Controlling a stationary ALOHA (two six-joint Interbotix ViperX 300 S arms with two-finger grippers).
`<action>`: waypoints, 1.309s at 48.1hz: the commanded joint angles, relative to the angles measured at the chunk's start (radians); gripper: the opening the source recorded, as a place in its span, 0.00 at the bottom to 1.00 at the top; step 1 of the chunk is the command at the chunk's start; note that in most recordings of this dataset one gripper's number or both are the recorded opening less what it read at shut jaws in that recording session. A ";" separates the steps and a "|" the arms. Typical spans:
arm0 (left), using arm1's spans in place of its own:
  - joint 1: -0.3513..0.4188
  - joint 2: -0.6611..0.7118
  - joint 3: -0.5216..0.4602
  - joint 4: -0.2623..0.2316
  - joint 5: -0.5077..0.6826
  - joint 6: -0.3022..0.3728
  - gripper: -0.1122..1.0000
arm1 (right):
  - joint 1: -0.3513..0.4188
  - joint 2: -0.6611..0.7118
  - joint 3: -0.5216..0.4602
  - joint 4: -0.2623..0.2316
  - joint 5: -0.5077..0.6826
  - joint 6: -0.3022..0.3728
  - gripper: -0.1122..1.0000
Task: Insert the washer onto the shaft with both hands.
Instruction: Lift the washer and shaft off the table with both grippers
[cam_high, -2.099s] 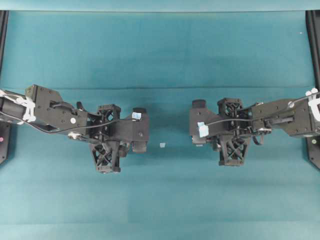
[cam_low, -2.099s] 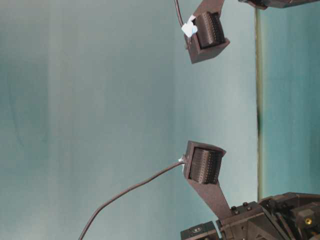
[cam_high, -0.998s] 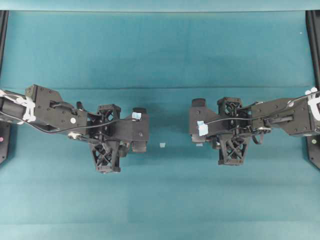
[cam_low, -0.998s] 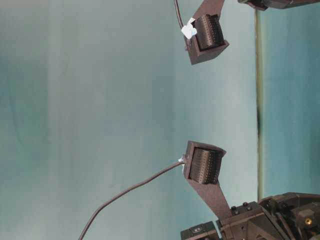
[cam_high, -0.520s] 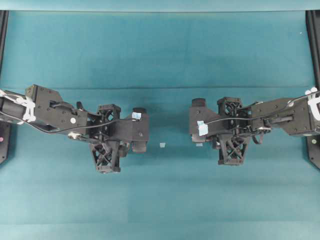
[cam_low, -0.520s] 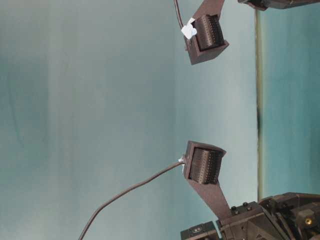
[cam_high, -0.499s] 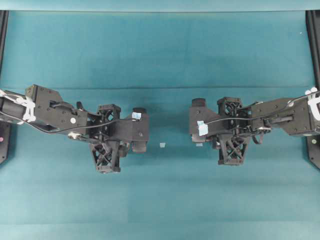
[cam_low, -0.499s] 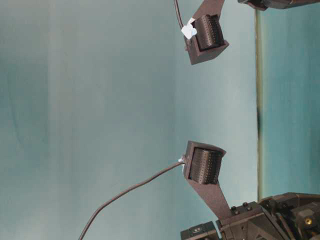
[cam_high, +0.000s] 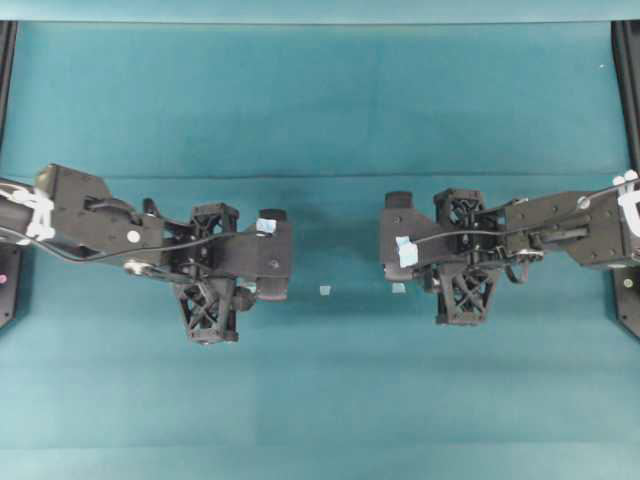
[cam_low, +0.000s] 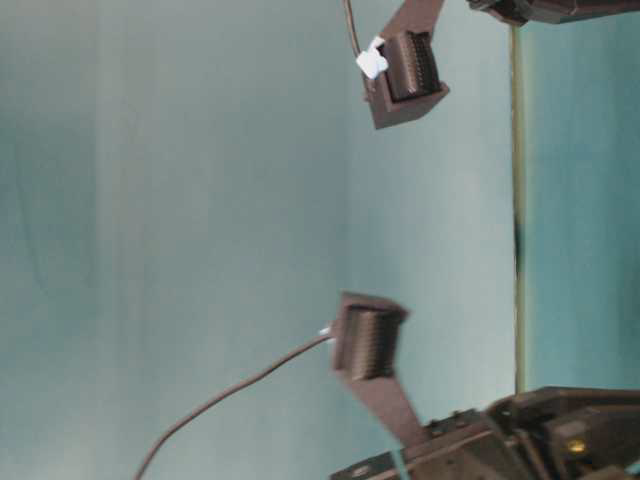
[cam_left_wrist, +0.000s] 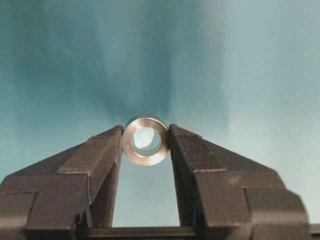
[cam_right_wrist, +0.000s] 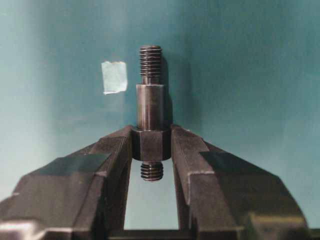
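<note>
So the left gripper (cam_left_wrist: 146, 142) pinches the washer (cam_left_wrist: 145, 140) between its fingertips, and the right gripper (cam_right_wrist: 152, 145) clamps the shaft (cam_right_wrist: 150, 107) mid-body, threads poking past.

left claw (cam_high: 278, 258) | raised slightly, still left of centre

Overhead downward; table-level sideways — wrist views close along fingers (cam_left_wrist: 100, 165)

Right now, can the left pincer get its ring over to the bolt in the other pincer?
Probably yes. The left pincer grips the washer, the right pincer grips the shaft, and only bare teal table with a bit of tape lies between.
</note>
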 joint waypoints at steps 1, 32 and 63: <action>-0.002 -0.038 -0.002 0.003 -0.028 -0.002 0.42 | 0.006 -0.025 -0.006 -0.002 -0.012 -0.015 0.10; -0.002 -0.069 0.061 0.003 -0.186 -0.012 0.42 | 0.044 -0.069 0.038 0.006 -0.158 -0.002 0.10; -0.003 -0.077 0.089 0.003 -0.374 -0.012 0.42 | 0.046 -0.095 0.092 0.061 -0.336 0.018 0.10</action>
